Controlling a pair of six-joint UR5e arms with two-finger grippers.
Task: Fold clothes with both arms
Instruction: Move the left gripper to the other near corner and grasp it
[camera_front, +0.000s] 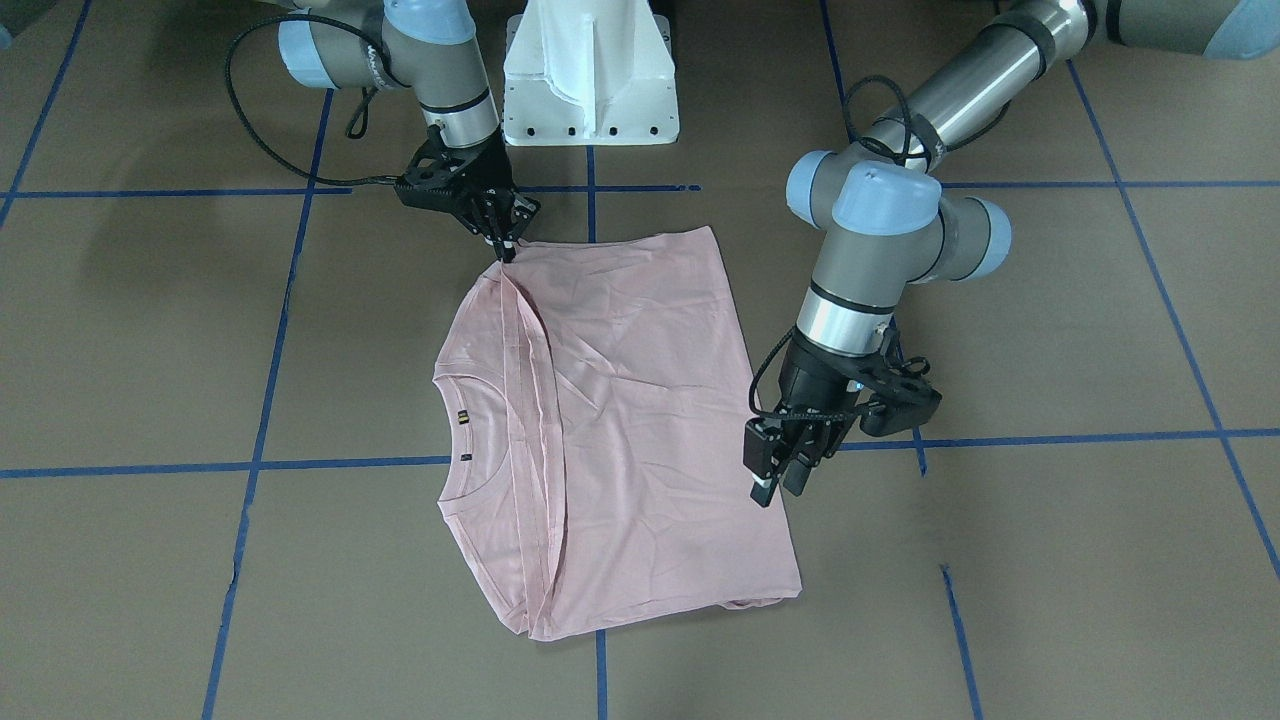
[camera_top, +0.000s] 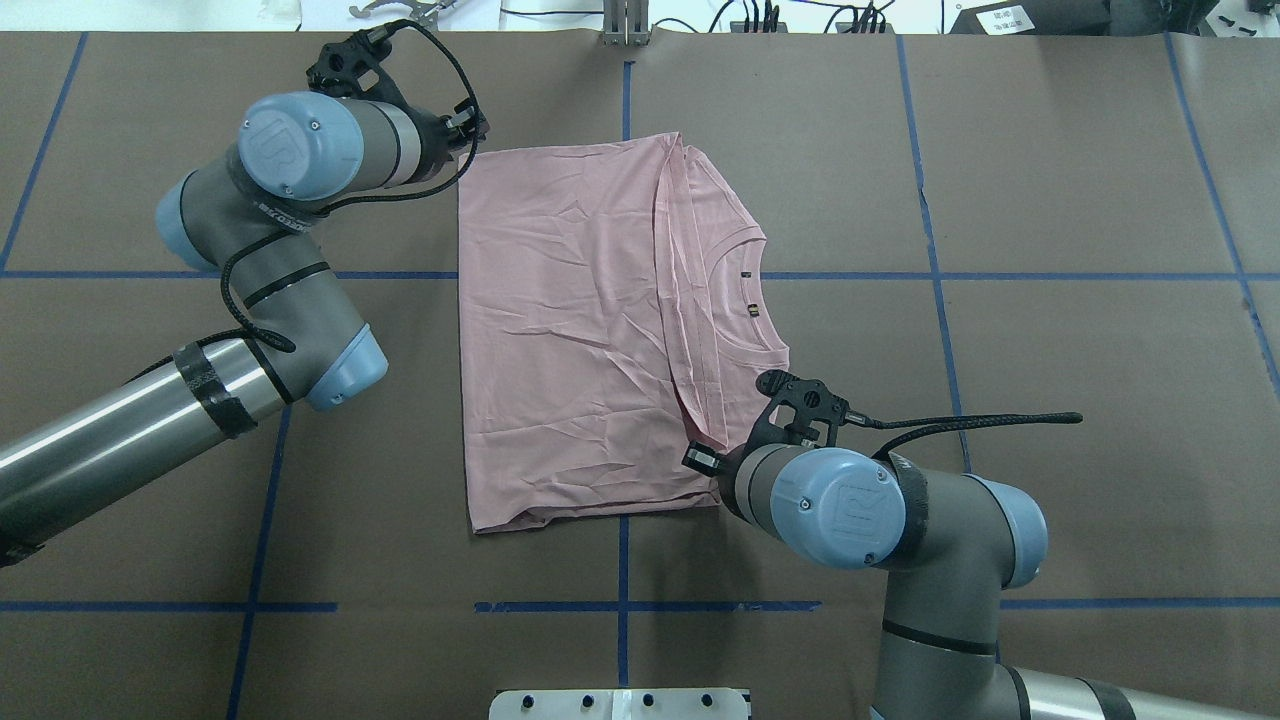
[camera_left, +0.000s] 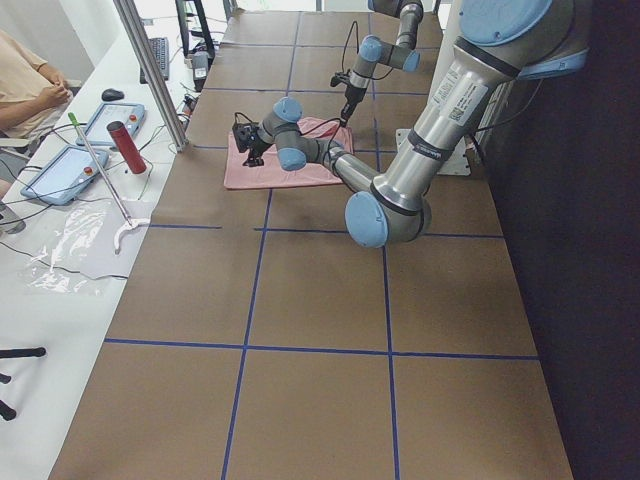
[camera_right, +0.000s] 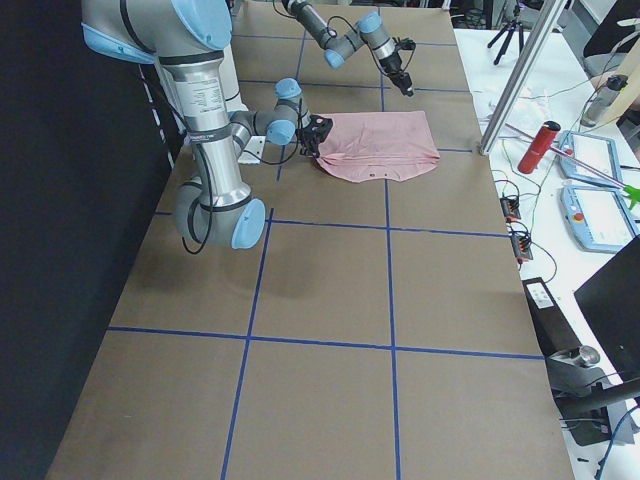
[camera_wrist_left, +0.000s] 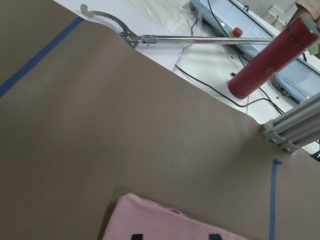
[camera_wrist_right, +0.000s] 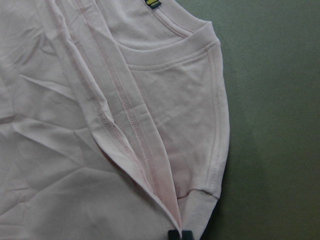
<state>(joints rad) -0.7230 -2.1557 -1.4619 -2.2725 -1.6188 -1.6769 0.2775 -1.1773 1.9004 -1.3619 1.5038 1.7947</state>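
Note:
The light pink T-shirt (camera_front: 640, 400) lies folded on the brown table, collar (camera_top: 752, 290) toward the robot's right, its print hidden. My right gripper (camera_front: 503, 248) is at the shirt's near corner. In the right wrist view its fingertips (camera_wrist_right: 176, 235) are pinched together on the folded sleeve hem (camera_wrist_right: 165, 200), so it is shut on the cloth. My left gripper (camera_front: 778, 485) hovers over the shirt's far corner on the other side. The left wrist view shows its fingertips (camera_wrist_left: 137, 236) apart, open, with the shirt's corner (camera_wrist_left: 165, 225) below them.
The white pedestal (camera_front: 590, 70) stands at the robot's base. Beyond the table's far edge are a red cylinder (camera_wrist_left: 272, 55), a metal reacher tool (camera_wrist_left: 200, 39), an aluminium post (camera_wrist_left: 295, 127) and tablets. A person (camera_left: 25, 80) sits at that side table.

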